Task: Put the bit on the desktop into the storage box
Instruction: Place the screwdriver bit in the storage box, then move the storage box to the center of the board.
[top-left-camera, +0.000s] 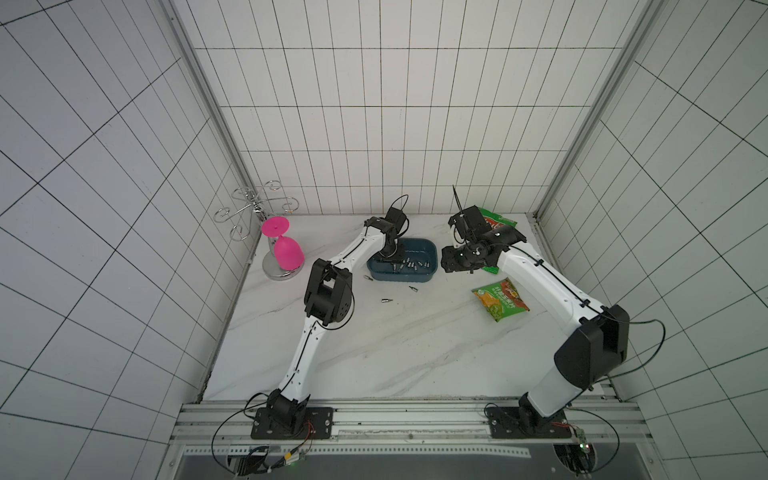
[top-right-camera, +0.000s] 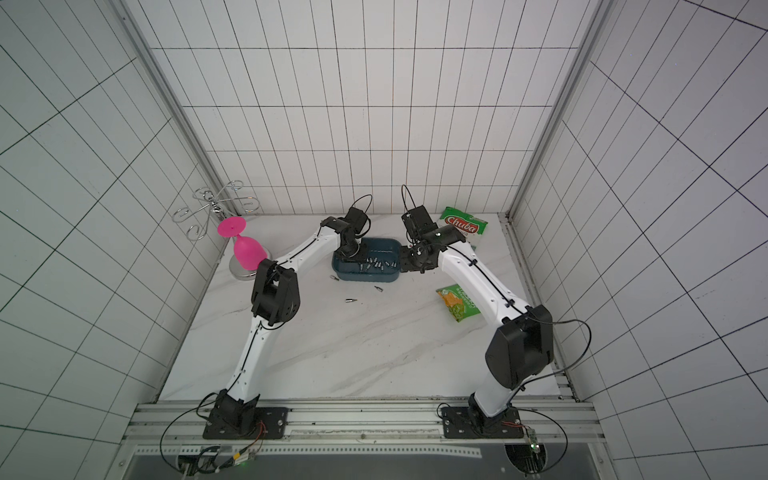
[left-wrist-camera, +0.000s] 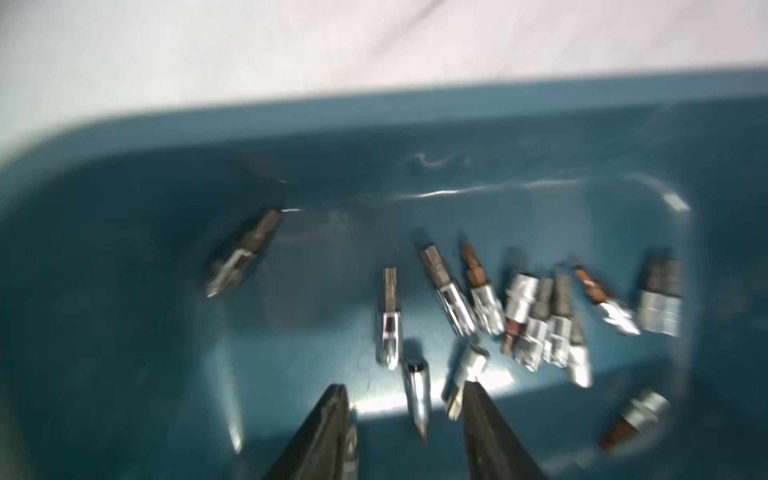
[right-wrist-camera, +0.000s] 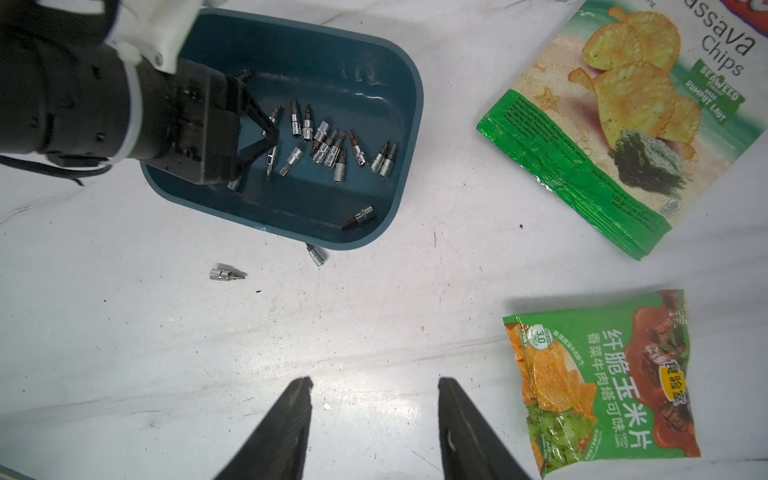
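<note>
You are hovering left gripper (left-wrist-camera: 404, 385) over box (top-left-camera: 405, 277), jaws apart, gripping nothing. Right gripper (right-wrist-camera: 376, 380) hanging open, empty. Many bits (right-wrist-camera: 332, 153) lying inside; three loose bits (top-left-camera: 387, 300) waiting on desktop (top-left-camera: 374, 353).

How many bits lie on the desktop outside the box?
3 bits: one at the box's left front corner, one beside its front wall, one farther out on the desktop. Arms may hide others.

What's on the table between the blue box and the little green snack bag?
Nothing, only bare white desktop lies between the storage box and the small snack bag. The right wrist view shows that stretch clearly.
</note>
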